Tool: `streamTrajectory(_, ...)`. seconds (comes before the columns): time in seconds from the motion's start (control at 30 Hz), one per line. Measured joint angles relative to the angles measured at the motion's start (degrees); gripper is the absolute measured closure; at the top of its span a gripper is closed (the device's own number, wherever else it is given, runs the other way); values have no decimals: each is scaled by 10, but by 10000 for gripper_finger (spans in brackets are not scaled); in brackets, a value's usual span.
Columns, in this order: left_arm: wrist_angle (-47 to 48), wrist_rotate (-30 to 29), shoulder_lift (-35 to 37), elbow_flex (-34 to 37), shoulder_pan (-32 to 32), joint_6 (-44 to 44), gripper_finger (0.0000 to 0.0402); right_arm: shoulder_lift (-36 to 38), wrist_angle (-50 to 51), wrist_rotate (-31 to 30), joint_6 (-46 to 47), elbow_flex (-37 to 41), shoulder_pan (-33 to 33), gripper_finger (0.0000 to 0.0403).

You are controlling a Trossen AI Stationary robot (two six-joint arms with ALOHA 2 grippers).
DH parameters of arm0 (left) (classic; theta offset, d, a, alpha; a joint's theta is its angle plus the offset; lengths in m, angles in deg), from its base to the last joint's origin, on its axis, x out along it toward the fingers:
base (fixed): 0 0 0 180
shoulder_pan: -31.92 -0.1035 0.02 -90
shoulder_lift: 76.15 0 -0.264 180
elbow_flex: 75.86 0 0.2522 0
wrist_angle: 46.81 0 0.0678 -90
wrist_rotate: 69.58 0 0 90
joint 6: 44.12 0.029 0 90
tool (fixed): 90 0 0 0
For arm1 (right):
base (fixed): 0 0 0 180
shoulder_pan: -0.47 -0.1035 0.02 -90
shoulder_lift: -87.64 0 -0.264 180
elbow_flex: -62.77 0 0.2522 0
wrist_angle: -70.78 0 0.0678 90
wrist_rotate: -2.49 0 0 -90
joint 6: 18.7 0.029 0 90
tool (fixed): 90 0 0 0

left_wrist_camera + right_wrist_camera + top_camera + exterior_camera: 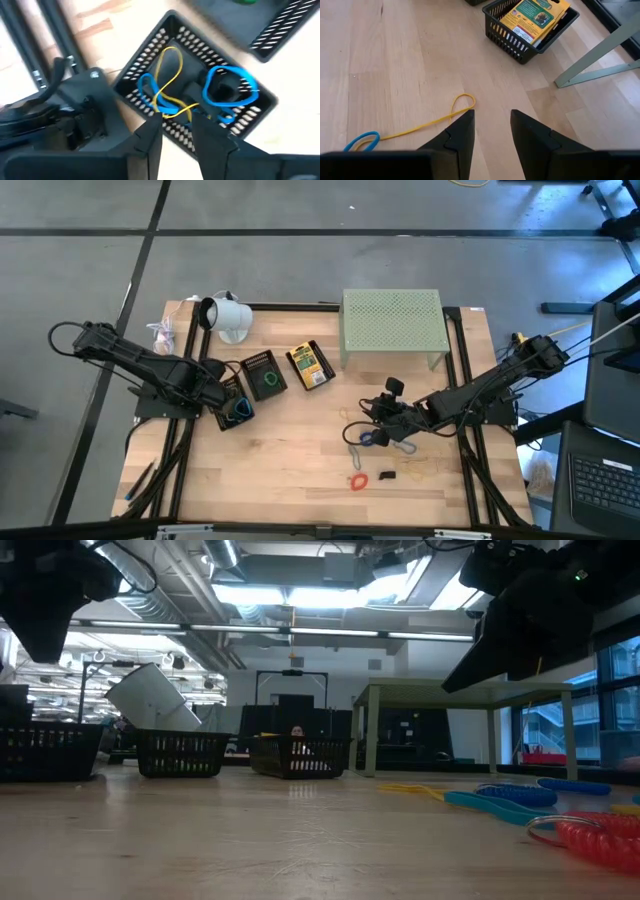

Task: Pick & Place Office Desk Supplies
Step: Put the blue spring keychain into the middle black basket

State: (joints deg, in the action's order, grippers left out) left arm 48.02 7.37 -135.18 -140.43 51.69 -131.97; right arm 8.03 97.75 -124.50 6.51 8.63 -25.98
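Yellow rubber band (170,80) and two blue ones lie in the black basket (150,50) just past your left gripper (176,131), jaws narrowly parted, empty. Your right gripper (491,131) likewise, one yellow band (437,117) beside it.

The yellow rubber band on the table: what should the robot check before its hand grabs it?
1. Right hand open: ok.
2. Right hand empty: ok.
3. Yellow rubber band lies flat on the bare table, in front of the fingers: ok.
4. Blue band touching its far end, might drag along: not ok.
5. Left hand busy above its basket, well away: ok.
6. Which basket the yellow band belongs in: cannot tell.
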Motion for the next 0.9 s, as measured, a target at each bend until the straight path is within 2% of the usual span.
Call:
streamTrajectory(0.17,-87,-67,0,0,0,26,297,0,0,21,19,0,0,272)
streamTrajectory(0.3,-186,-162,-8,0,0,101,297,0,0,52,34,0,-1,272)
streamTrajectory(0.4,-262,-210,-24,0,0,176,296,0,0,66,36,0,-5,272)
streamTrajectory(0.7,-469,-253,-127,0,0,370,294,0,-16,90,69,49,-10,272)
streamTrajectory(0.9,-561,-248,-186,0,0,436,292,0,-36,133,73,66,-10,272)
